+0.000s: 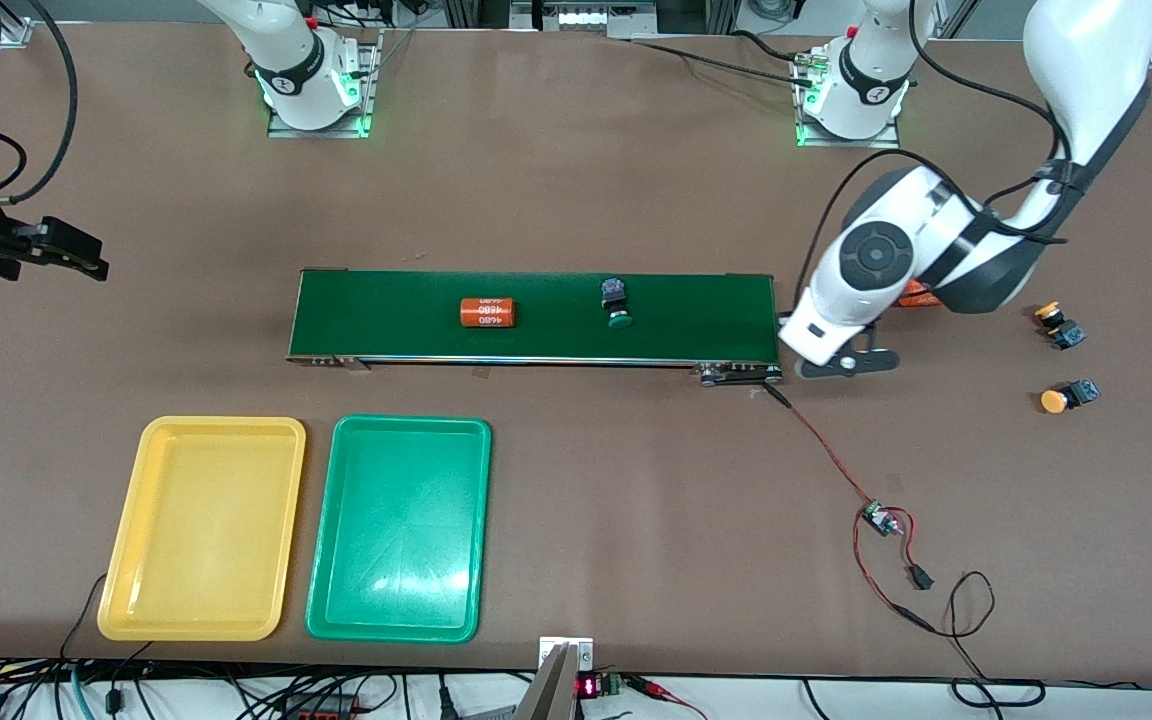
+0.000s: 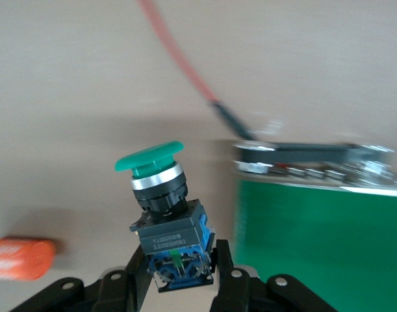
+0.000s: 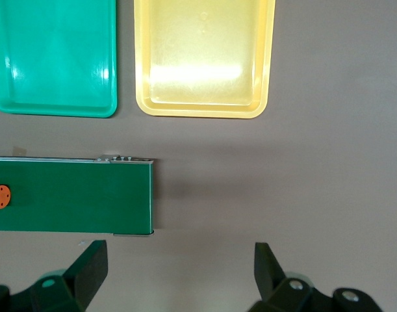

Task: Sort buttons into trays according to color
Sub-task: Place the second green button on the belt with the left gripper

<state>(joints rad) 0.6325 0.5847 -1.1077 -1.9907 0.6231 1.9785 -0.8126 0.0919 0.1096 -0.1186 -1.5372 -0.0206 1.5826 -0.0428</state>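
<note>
A green-capped button (image 2: 164,218) sits clamped by its blue body in the left claw (image 2: 179,276), just off the conveyor belt (image 1: 536,315) at the left arm's end. A second green button (image 1: 616,303) lies on the belt, beside an orange cylinder (image 1: 488,312). Two orange-capped buttons (image 1: 1058,325) (image 1: 1068,396) lie on the surface (image 1: 636,480) toward the left arm's end. The yellow tray (image 1: 204,528) and green tray (image 1: 400,528) sit side by side, nearer the camera than the belt. The right claw (image 3: 179,270) waits spread wide, holding nothing.

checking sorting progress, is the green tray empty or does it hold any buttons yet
Empty. The green tray shows only bare floor in the front view, and the right wrist view shows no button in it either.
</note>
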